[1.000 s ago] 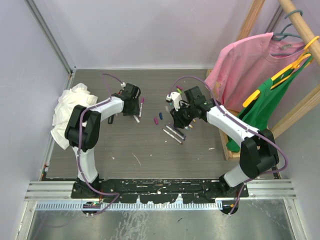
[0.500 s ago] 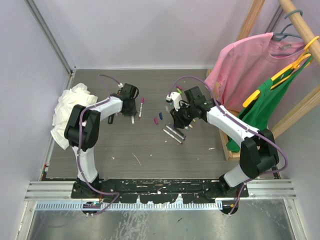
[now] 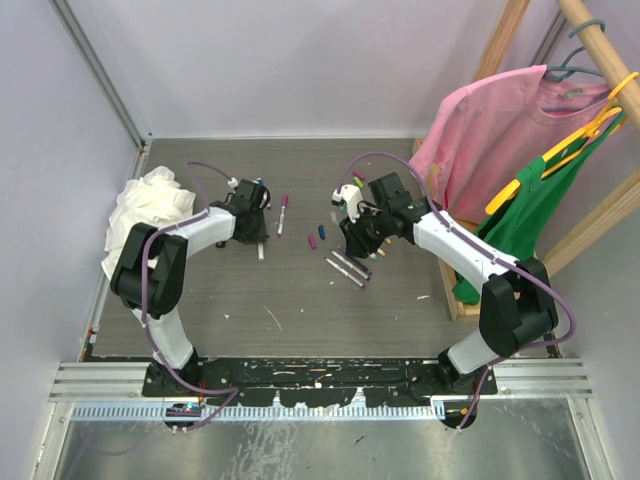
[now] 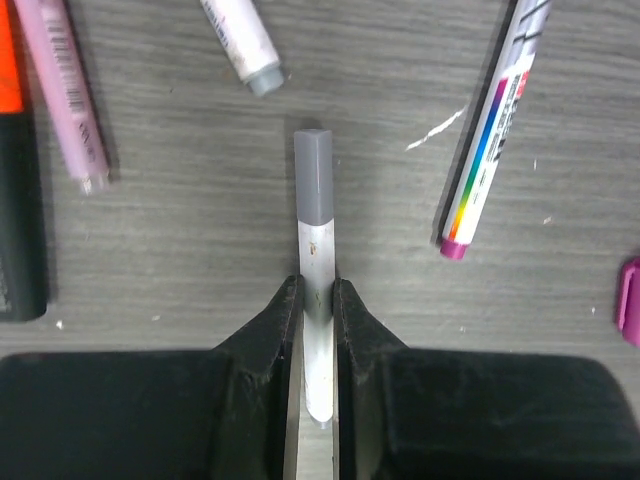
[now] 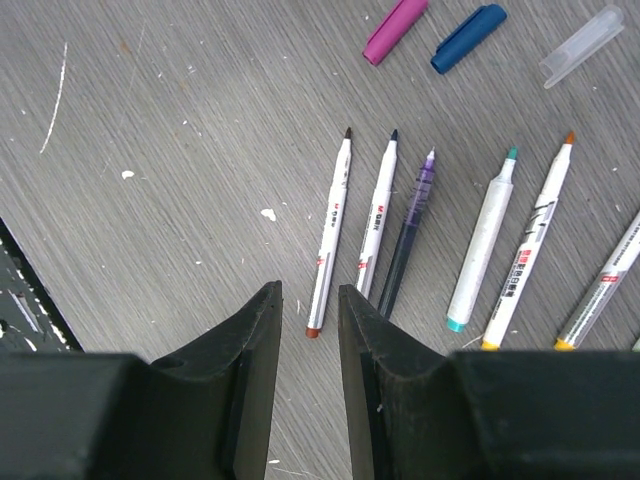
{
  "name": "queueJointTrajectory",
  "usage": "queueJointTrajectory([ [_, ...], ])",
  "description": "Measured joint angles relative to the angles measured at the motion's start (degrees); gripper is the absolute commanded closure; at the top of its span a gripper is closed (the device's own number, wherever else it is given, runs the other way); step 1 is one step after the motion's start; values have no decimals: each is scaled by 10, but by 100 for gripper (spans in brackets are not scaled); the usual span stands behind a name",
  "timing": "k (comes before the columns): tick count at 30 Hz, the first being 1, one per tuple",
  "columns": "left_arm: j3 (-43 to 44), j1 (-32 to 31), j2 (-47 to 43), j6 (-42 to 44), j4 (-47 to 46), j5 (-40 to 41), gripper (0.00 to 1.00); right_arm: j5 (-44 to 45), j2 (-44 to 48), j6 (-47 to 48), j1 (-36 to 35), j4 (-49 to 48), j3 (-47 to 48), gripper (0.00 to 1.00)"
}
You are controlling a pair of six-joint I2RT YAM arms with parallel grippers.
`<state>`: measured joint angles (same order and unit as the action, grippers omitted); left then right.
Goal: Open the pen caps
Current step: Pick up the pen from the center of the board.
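In the left wrist view my left gripper (image 4: 318, 300) is shut on a thin white pen (image 4: 316, 255). Its grey cap (image 4: 312, 178) sticks out ahead of the fingertips, low over the table. From above, the left gripper (image 3: 251, 230) sits near the rag. My right gripper (image 5: 308, 300) hangs slightly open and empty over the near ends of several uncapped pens (image 5: 330, 225). Loose pen caps lie beyond them: magenta (image 5: 395, 28), blue (image 5: 468, 24) and a clear one (image 5: 580, 42). The right gripper (image 3: 355, 238) stands mid-table.
Around the held pen lie a pink pen (image 4: 70, 90), an orange-and-black marker (image 4: 15, 150), a grey-tipped white pen (image 4: 240, 45) and a rainbow-printed pen (image 4: 495, 130). A white rag (image 3: 140, 225) lies at the left. Pink (image 3: 490, 120) and green (image 3: 530, 210) shirts hang at the right.
The left gripper has shifted left and toward the near side and shut on the white pen. The right arm has not moved.
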<state>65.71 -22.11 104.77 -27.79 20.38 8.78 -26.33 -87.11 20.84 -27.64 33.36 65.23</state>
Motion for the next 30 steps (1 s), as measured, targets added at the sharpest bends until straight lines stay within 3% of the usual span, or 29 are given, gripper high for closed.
queueJointTrajectory([
  [8,-77,0,-106,1,-31,-17,100,-35,0,-1,0,1,0,65],
  [18,-210,-10,-278,-14,-141,-87,100,-120,27,-34,22,-33,-36,66],
  [30,-333,-78,-428,-86,-321,-121,100,-225,139,-150,90,-213,-147,63],
])
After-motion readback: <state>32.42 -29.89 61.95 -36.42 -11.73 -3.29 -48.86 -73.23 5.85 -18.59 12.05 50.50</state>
